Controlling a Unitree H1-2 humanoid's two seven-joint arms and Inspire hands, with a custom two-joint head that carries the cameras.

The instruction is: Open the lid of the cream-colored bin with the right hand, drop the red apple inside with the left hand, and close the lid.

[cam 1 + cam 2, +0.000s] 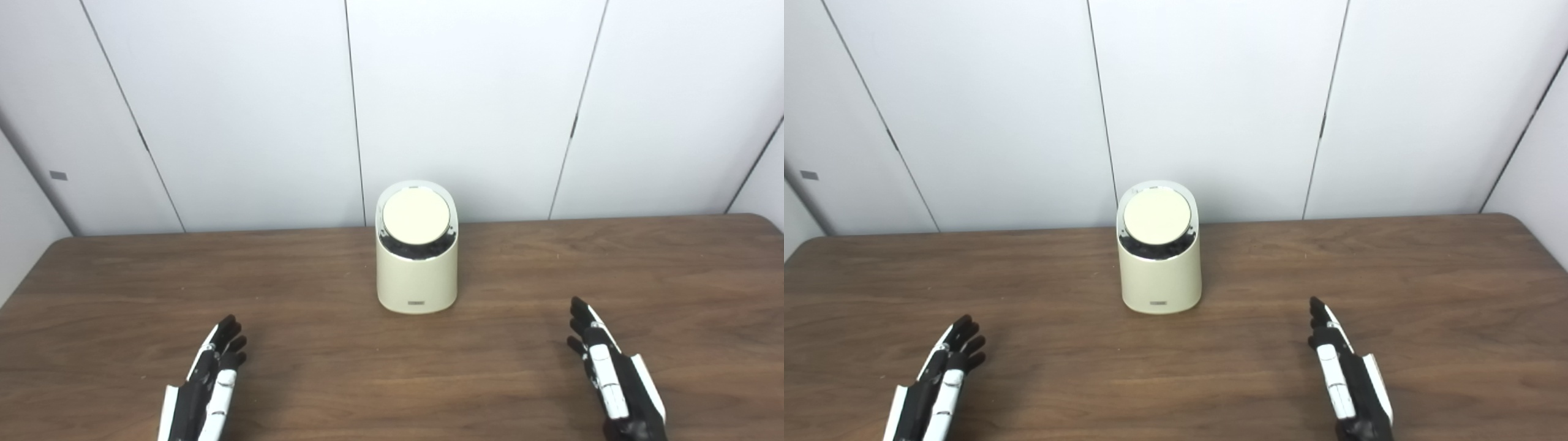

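The cream-colored bin stands upright in the middle of the wooden table, toward the back. Its round lid sits tilted in the rim, with a dark crescent gap showing along its front edge. No red apple shows anywhere in either view. My left hand hovers above the table at the near left, fingers stretched forward and holding nothing. My right hand hovers at the near right, fingers also extended and empty. Both hands are well short of the bin.
The brown wooden table spans the whole width, with rounded back corners. White wall panels with dark seams stand right behind the bin.
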